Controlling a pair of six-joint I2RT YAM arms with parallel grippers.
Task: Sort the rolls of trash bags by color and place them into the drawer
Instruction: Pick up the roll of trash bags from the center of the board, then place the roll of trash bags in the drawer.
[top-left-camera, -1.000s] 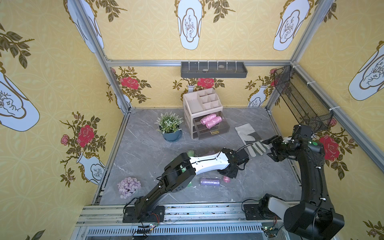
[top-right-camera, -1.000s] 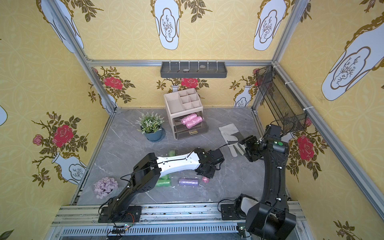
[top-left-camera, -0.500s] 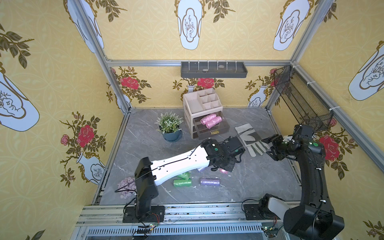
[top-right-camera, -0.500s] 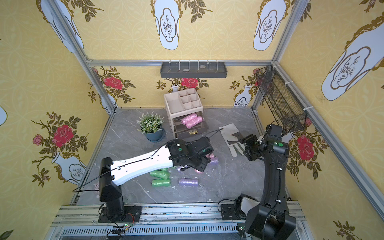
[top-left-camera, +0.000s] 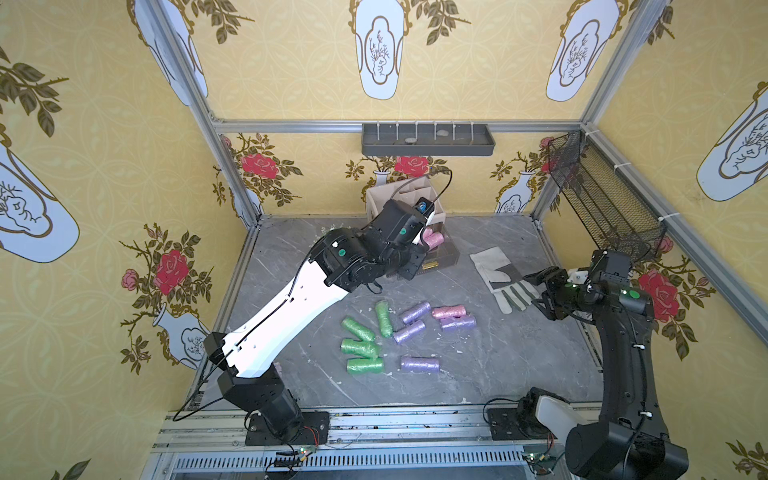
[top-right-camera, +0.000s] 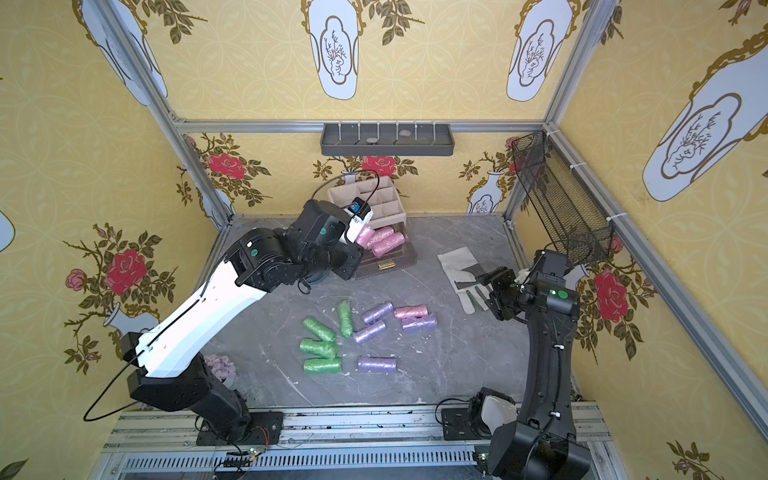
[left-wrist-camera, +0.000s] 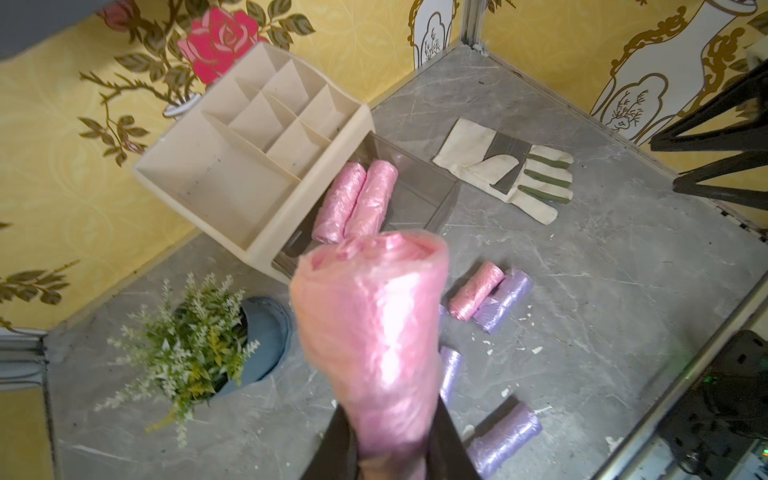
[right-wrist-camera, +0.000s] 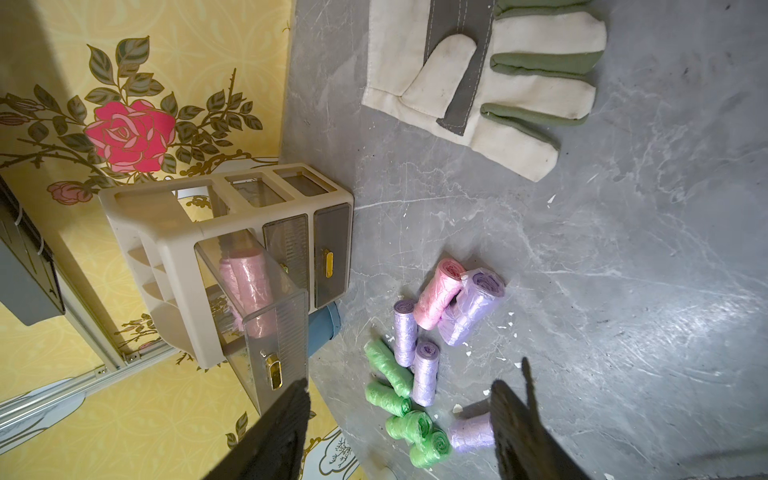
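While the open drawer (left-wrist-camera: 451, 195) of the beige organizer (left-wrist-camera: 232, 166) lies just ahead of and below the left gripper (left-wrist-camera: 392, 440), the coming move turns on how the held pink roll (left-wrist-camera: 374, 332) lines up with what is already inside. That gripper is clamped on the near end of the roll. The roll's long axis runs straight out along the fingers, and its free end points toward the drawer.

Two pink rolls (left-wrist-camera: 353, 203) lie inside, side by side and touching. Their long axes run across the drawer, parallel to its front panel. They sit against the organizer side, so the bare strip of drawer floor is on the handle side. The held roll points roughly the same way as those two, so I judge it needs no big turn of the wrist to settle alongside them in that strip.

In a top view the left gripper (top-right-camera: 355, 232) hangs at the organizer end of the drawer, close beside the pink rolls there. The left arm is by far the nearer of the two.

Over by the work glove (top-left-camera: 496, 278), well apart from the drawer, the right gripper (right-wrist-camera: 399, 388) has its jaws spread wide and holds nothing.

One more pink roll (left-wrist-camera: 476, 291) lies on the desk (top-left-camera: 478, 374), touching a lilac one. The lilac rolls (top-left-camera: 419, 363) and green rolls (top-left-camera: 359, 347) lie loose in the middle, not yet sorted into any drawer.
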